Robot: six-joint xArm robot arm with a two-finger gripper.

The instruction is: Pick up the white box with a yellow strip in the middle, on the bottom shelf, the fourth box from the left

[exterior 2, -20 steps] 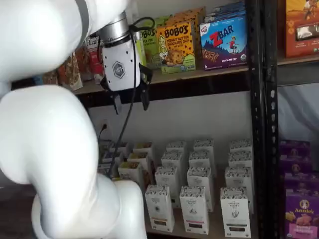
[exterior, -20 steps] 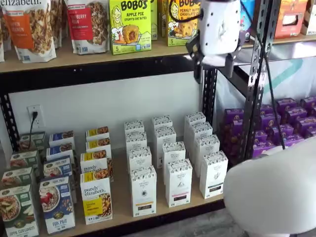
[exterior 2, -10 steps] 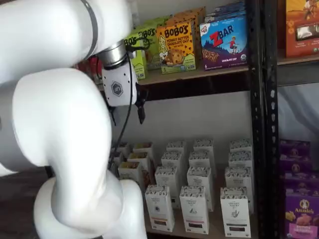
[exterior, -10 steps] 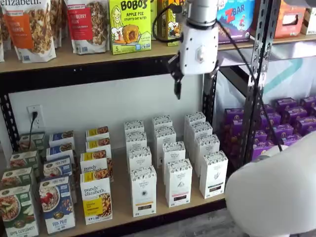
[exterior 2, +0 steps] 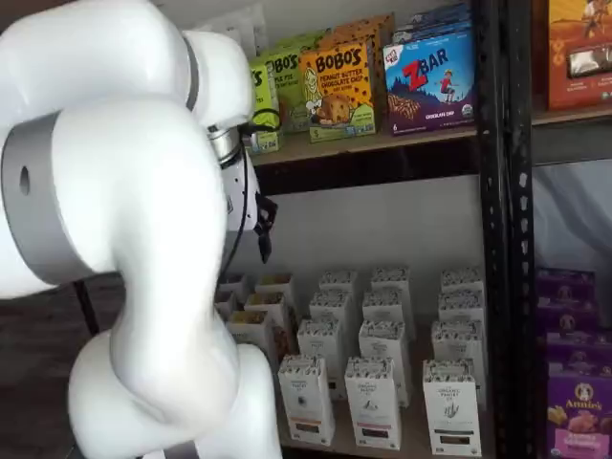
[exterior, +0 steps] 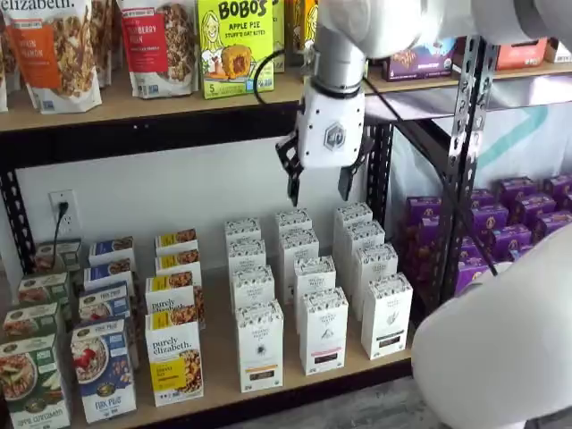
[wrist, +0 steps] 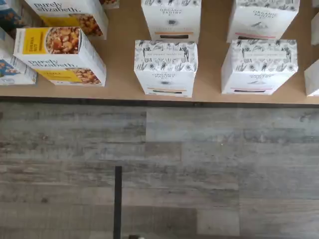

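From above, the wrist view shows grey plank flooring nearest, then the front edge of the bottom shelf (wrist: 119,92), and just behind that edge the white box (wrist: 165,67) with its speckled top and thin yellow-orange strip. A purely elizabeth box (wrist: 60,55) stands beside it on one side and a pink-strip carton (wrist: 259,64) on the other, both apart from it but close. In a shelf view the same white box (exterior: 260,346) is the front carton of its column on the bottom shelf (exterior: 295,380), upright and untouched, with like cartons ranked behind it. The step in hand looks like the approach. To do it well, the arm probably needs to come down and line up over that front carton, so that the fingers straddle its narrow sides without nudging either neighbour or the carton directly behind. The pink-strip carton is a near look-alike, so the strip colour is worth checking before closing. Out in front of the shelves, the gripper (exterior: 317,186) hangs in the air over the floor, higher than the rows. Its two black fingers are spread with a plain gap between them, holding and touching nothing.
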